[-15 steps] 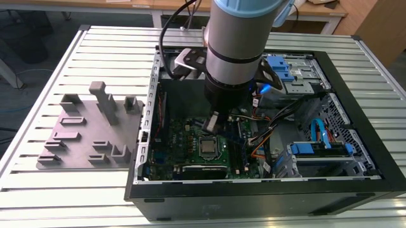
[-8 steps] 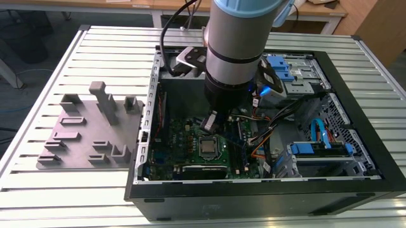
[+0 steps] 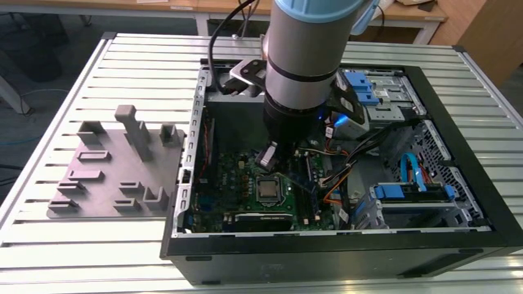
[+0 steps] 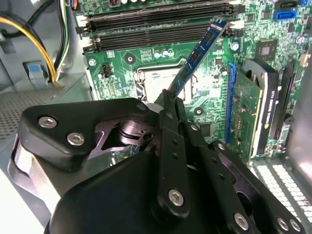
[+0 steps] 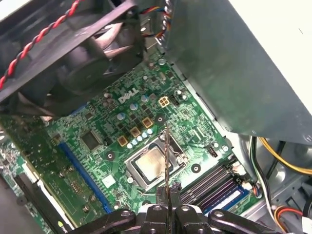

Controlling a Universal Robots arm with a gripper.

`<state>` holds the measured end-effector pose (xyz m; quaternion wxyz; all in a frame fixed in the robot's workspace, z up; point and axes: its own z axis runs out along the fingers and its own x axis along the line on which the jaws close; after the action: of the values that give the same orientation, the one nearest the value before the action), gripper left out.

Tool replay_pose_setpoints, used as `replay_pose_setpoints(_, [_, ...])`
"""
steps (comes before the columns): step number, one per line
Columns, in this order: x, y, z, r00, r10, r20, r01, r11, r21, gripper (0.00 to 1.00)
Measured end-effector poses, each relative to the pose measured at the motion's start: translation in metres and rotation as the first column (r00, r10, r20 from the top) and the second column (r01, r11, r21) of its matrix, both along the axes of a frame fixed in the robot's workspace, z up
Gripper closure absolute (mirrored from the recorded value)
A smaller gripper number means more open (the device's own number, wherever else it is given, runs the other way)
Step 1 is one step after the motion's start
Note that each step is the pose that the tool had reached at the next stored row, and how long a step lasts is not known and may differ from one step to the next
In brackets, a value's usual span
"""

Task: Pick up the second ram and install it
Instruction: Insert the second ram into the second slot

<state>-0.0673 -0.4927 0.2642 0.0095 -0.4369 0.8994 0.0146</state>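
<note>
The gripper (image 4: 168,99) is down inside the open computer case (image 3: 327,252), fingers pinching the second ram (image 4: 197,54) by one end. The stick hangs tilted above the motherboard (image 3: 237,173), over the CPU (image 5: 152,164), with its free end near the memory slots (image 4: 156,22).

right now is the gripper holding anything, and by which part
The gripper is shut on the second ram, pinching one end; the rest juts out above the motherboard.
</note>
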Motion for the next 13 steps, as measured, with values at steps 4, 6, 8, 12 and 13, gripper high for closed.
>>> replay_pose_setpoints(4, [0.0000,0.0000,0.0000,0.9991,-0.042,0.0000,0.042,0.9991,0.0000,0.89])
replay_pose_setpoints(6, [0.0000,0.0000,-0.0001,0.9980,-0.063,0.0000,0.063,0.9980,0.0000,0.89])
replay_pose_setpoints(8, [0.0000,0.0000,-0.0001,0.9965,-0.083,0.0000,0.083,0.9965,0.0000,0.89])
replay_pose_setpoints(12, [0.0000,0.0000,-0.0001,0.9924,-0.123,0.0000,0.123,0.9924,0.0000,0.89])
replay_pose_setpoints(13, [0.0000,0.0000,-0.0001,0.9912,-0.132,0.0000,0.132,0.9912,0.0000,0.89])
